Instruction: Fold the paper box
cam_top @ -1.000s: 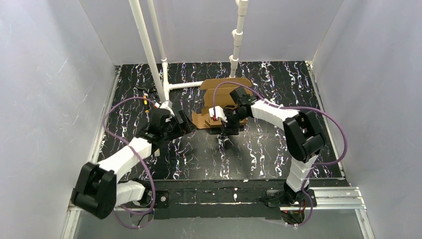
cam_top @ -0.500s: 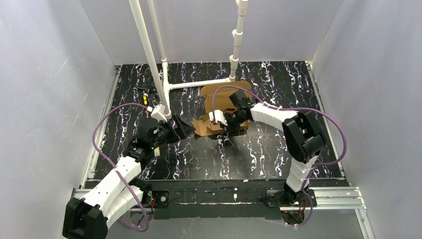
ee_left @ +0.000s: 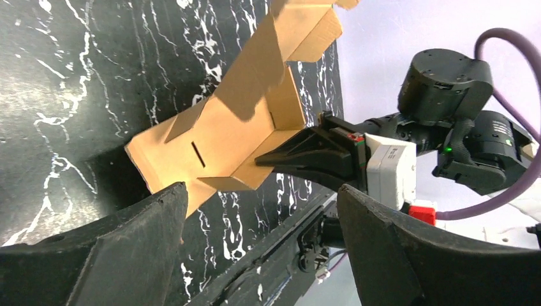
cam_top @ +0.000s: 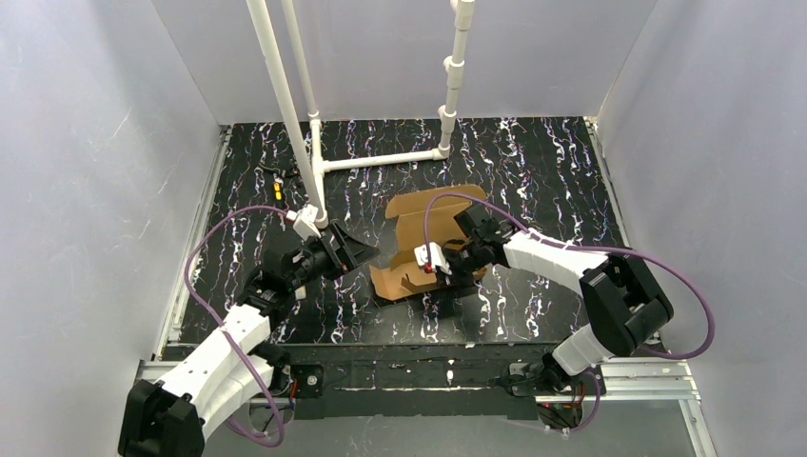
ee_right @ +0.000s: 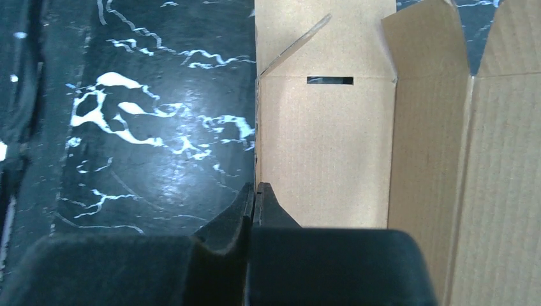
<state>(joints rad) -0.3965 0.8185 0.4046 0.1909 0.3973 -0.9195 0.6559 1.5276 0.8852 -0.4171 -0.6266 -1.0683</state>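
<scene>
Right fingers (ee_right: pixel 245 210) pinch one upright wall of the paper box (cam_top: pixel 411 221) (frame centre, top view); left fingers (ee_left: pixel 137 236) stand spread, empty.

**Figure: colours and patterns at the folding station.**
The paper box (cam_top: pixel 404 219) is plain, unprinted brown. The tabletop (cam_top: pixel 542 171) is black with white marbled veins and faint purple flecks. The left arm (cam_top: pixel 224 347) and right arm (cam_top: pixel 547 255) alternate white and black. The left tool (cam_top: pixel 366 255) and right tool (ee_right: pixel 255 191) are black, the cables (cam_top: pixel 202 241) purple, the pipes (cam_top: pixel 285 95) white and the walls (cam_top: pixel 86 190) pale grey.
</scene>
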